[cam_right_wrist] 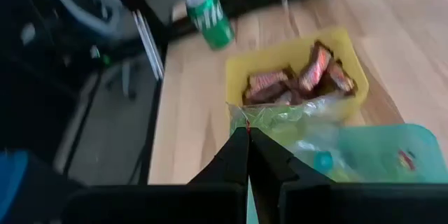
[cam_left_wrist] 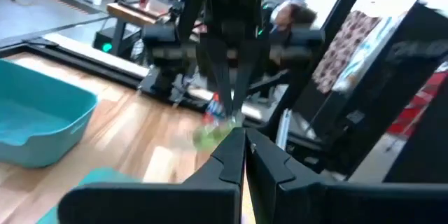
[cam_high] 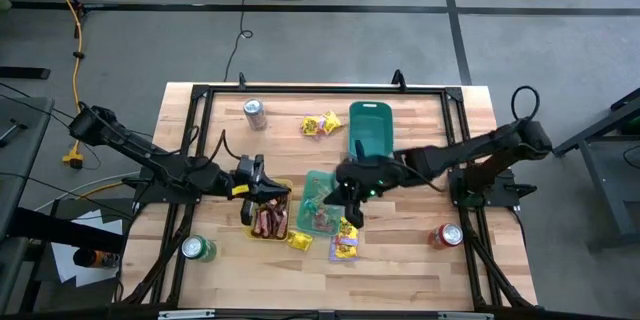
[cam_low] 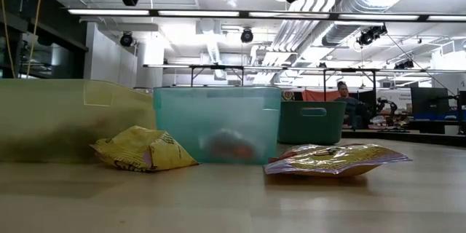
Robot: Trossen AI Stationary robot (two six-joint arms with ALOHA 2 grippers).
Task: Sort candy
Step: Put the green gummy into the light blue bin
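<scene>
Grey concrete floor [cam_high: 330, 45] with dark seams; yellow cable [cam_high: 74, 20] at left; white ceiling ducts [cam_low: 331, 0], strip lights [cam_low: 116, 12]; person [cam_low: 344, 96] seated far back.

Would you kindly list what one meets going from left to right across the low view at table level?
Yellow tray → crumpled yellow packet → pale teal tray → flat yellow packet. The darker green tray stands farther back and overlaps these, so I leave it out of the order.

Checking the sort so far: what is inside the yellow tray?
The yellow tray holds dark red-brown bars, piled together. Its bottom beneath them is covered, and the left gripper hides part of it from above.
</scene>
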